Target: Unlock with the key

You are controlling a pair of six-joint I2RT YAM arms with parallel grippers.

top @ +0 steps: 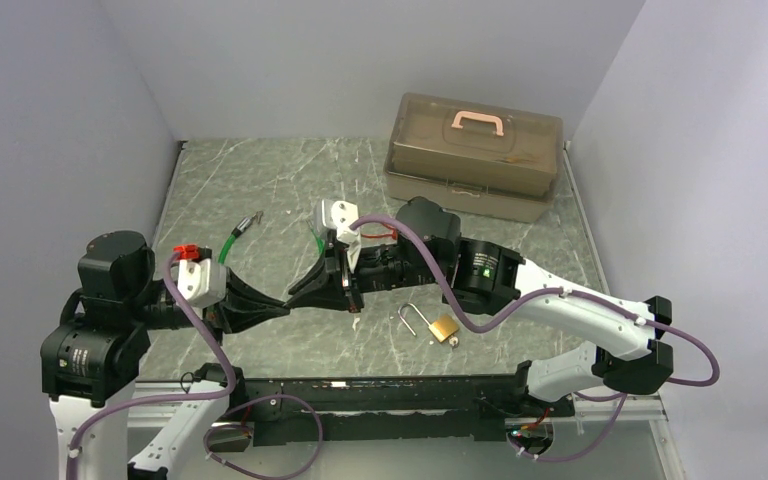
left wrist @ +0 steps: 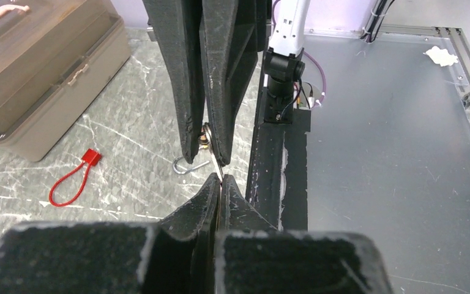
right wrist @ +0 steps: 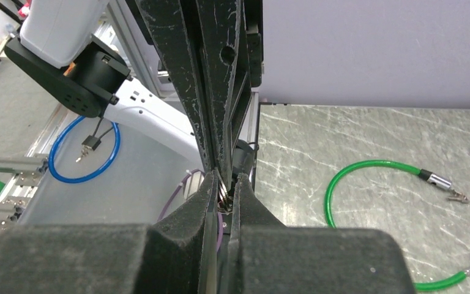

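The small silver key (left wrist: 218, 172) is held between both grippers above the table's near middle. My left gripper (top: 285, 307) is shut on the key's thin blade; its tips show in the left wrist view (left wrist: 220, 181). My right gripper (top: 293, 294) faces it tip to tip and is shut on the key's ring end (right wrist: 223, 197), which also shows in the left wrist view (left wrist: 206, 136). The brass padlock (top: 444, 328) lies on the table to the right of the grippers, untouched. Its steel shackle (left wrist: 186, 166) shows below the right fingers.
A brown toolbox (top: 475, 155) with a pink handle stands at the back right. A green cable (top: 232, 243) lies at the left and shows in the right wrist view (right wrist: 367, 208). A red loop tag (left wrist: 73, 180) lies near the middle. The black frame rail (top: 380, 395) runs along the near edge.
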